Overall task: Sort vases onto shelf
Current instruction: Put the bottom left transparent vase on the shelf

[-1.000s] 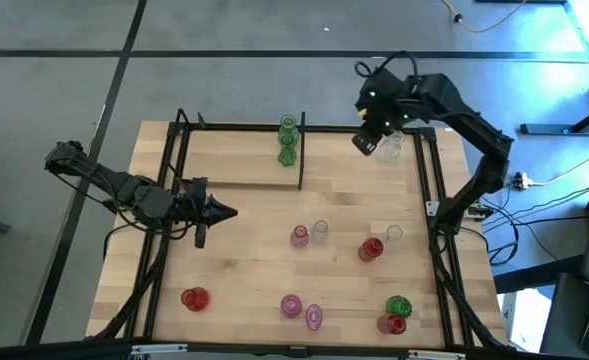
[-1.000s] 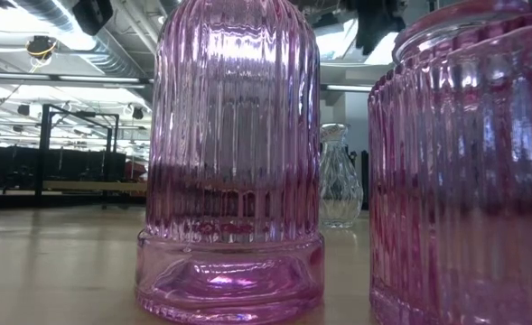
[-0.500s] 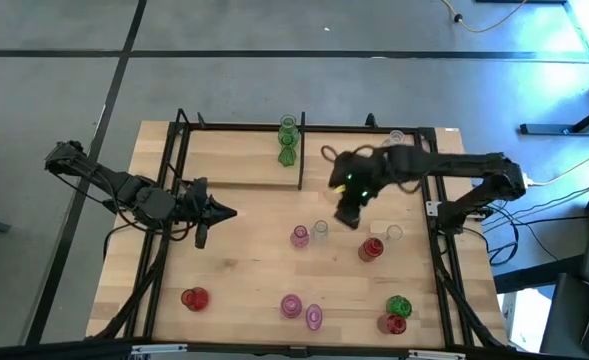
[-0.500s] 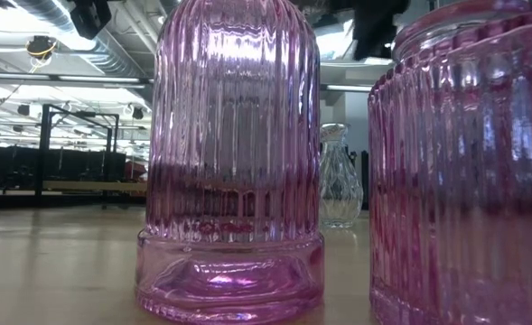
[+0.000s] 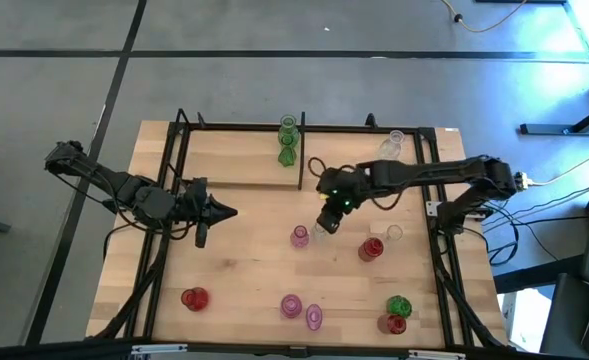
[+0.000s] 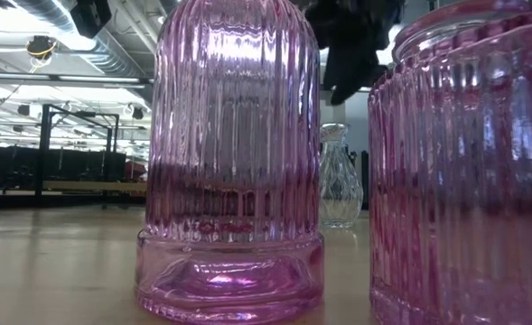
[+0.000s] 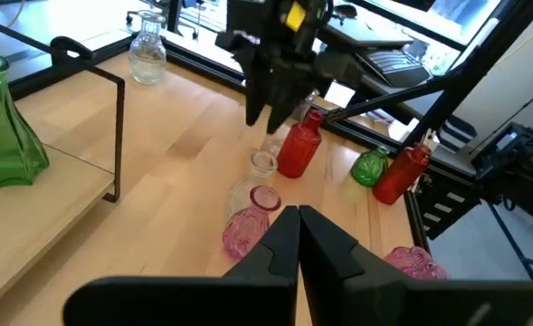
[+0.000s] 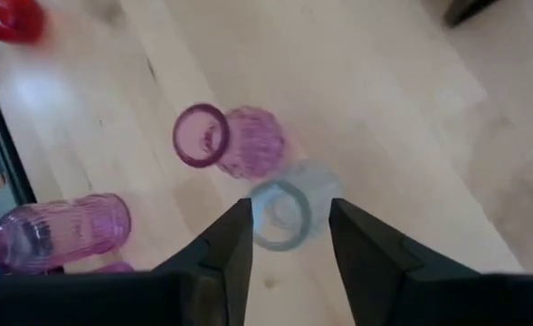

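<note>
Two green vases (image 5: 288, 142) stand on the shelf (image 5: 236, 158); right end effector (image 5: 325, 224) (fingers part open) comes down toward a clear vase (image 8: 280, 214); most await sorting.

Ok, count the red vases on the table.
3. In the high view: one red vase alone at bottom left, one right of centre, one at bottom right beside a green vase. None seems hidden.

Bright and even from above. White glare stripes on the big ribbed pink glass vase (image 6: 234, 153) close to the low camera. Soft and blurry all over past the right arm's dark fingers (image 8: 230, 249).
</note>
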